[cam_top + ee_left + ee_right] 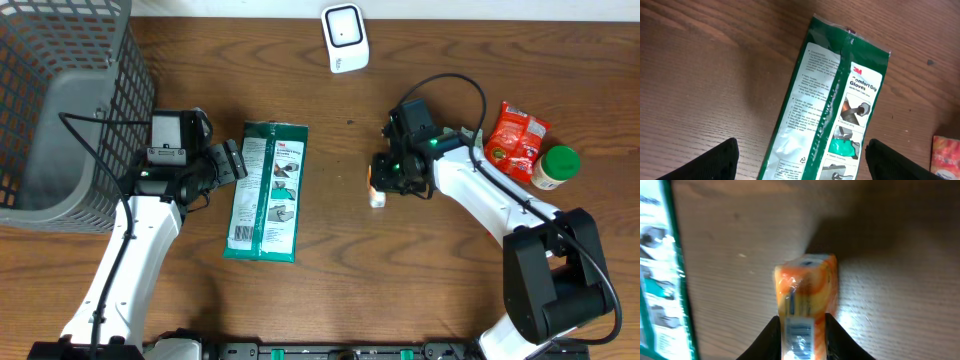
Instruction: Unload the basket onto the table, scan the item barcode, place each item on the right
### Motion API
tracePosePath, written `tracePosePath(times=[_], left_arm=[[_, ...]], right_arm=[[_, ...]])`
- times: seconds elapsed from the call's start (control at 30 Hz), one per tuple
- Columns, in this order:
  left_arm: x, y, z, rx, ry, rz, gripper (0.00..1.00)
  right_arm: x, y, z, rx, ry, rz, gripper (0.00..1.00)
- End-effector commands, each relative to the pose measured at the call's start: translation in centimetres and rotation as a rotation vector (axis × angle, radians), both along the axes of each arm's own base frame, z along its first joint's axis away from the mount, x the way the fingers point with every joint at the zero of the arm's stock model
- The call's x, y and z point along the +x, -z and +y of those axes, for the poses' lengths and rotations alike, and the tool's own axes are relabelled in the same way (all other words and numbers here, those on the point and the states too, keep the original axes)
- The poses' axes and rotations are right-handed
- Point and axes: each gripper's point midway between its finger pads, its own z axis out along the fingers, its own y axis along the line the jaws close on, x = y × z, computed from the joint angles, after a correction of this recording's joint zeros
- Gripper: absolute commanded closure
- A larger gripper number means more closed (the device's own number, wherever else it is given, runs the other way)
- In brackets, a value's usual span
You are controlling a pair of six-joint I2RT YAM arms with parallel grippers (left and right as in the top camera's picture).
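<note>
Your item is the small orange plastic-wrapped pack (807,287). It lies on the brown wooden bench (400,290), right of centre and beneath the tip of your right arm. From overhead only its pale end (377,197) pokes out from under the right gripper (381,185).

In the right wrist view the pack is a narrow block. Its glossy film is mottled orange and yellow and crinkled at the far end, where there is a touch of blue. A white label with blue print (799,330) runs along its top face towards the camera, but it is too blurred to read. The jaws of your right gripper stand slightly apart, one on each side of the pack's near end and close against its sides. You cannot tell whether they are pressing it or merely flanking it.

The white handheld barcode scanner (345,38) stands at the far edge of the bench, well apart from the pack. A flat green and white glove packet (267,190) lies between your two arms. Your left gripper (801,152) hangs just beside that packet's left edge, with its jaws wide apart and nothing in them.

To your right, a red snack bag (517,138) lies beside a green-lidded jar (555,167). A grey plastic basket (120,90) fills the far left corner.
</note>
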Motion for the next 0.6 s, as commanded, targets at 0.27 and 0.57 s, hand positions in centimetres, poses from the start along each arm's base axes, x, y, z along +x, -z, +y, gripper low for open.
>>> tracePosePath(times=[0.27, 0.57], left_arm=[[-0.2, 0.5, 0.1, 0.007, 0.006, 0.015, 0.18], [-0.2, 0.5, 0.1, 0.007, 0.005, 0.015, 0.18]], right_arm=[[0.4, 0.8, -5.4, -0.145, 0.033, 0.006, 0.55], [0.7, -0.6, -5.7, -0.122, 0.026, 0.013, 0.5]])
